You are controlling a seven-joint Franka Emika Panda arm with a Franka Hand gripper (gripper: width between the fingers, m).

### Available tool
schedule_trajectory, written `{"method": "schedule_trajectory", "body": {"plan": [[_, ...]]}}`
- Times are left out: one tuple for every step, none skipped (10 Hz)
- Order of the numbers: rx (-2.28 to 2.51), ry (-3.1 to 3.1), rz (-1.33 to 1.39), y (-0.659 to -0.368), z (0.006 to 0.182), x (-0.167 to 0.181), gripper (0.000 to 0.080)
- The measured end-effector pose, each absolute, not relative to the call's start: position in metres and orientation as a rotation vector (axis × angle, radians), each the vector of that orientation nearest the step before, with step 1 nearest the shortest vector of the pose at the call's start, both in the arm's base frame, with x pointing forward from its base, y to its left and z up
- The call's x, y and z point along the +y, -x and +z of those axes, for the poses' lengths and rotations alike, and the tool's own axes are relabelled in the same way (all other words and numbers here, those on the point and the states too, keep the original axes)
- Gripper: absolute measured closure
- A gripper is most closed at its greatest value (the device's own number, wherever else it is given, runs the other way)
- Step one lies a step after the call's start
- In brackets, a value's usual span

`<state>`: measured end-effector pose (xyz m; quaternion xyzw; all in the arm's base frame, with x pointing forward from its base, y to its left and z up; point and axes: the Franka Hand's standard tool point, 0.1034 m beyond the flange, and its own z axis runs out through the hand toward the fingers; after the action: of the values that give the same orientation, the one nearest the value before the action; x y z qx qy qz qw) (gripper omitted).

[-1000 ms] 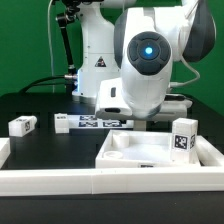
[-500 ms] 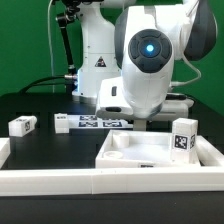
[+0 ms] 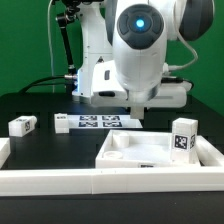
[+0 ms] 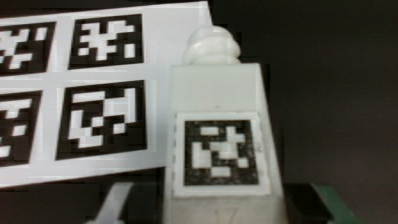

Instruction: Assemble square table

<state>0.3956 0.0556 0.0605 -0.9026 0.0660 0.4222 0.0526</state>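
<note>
Gripper [image 4: 217, 202]: fingers [image 4: 134, 205] closed partway, one on each side of a white leg [image 4: 217, 120]. They grip it at its tagged end. The leg's knobbed tip points away from the fingers. Grip appears firm, with the leg centred between the pads.

Marker board [image 4: 71, 90]: lies flat on the black table [image 3: 40, 105], beyond the held leg and partly behind its tip. In the exterior view it sits just below the gripper [image 3: 135, 105].

Tabletop [image 3: 135, 152]: lies rimmed side up, nearer the camera than the fingers and toward the exterior view's right. It is apart from the held leg.

Second leg [image 3: 183, 136]: stands upright at the tabletop's corner, well to the exterior view's right of the fingers, tag facing the camera.

Third leg [image 3: 60, 122]: lies just beside the marker board's end, to the exterior view's left of the fingers.

Fourth leg [image 3: 22, 125]: lies farther left again, well apart from the fingers.

Border wall [image 3: 60, 180]: runs along the near edge, touching the tabletop's front.
</note>
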Motion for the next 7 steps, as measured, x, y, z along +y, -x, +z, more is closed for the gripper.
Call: {"method": "schedule_trajectory", "body": {"plan": [[0.209,2.739,1.272,-0.403,0.073,0.052,0.0509],[0.217,2.755,1.219,-0.414,0.086,0.048,0.0509],[0.218,2.761,1.208,-0.411,0.083,0.049,0.0509],[0.220,2.802,1.126,-0.416,0.077,0.049,0.0509],[0.202,2.831,1.035,-0.422,0.079,0.047,0.0509],[0.185,2.863,0.909,-0.434,0.085,0.038,0.0509],[0.187,2.896,0.782,-0.445,0.094,0.032,0.0509]]}}
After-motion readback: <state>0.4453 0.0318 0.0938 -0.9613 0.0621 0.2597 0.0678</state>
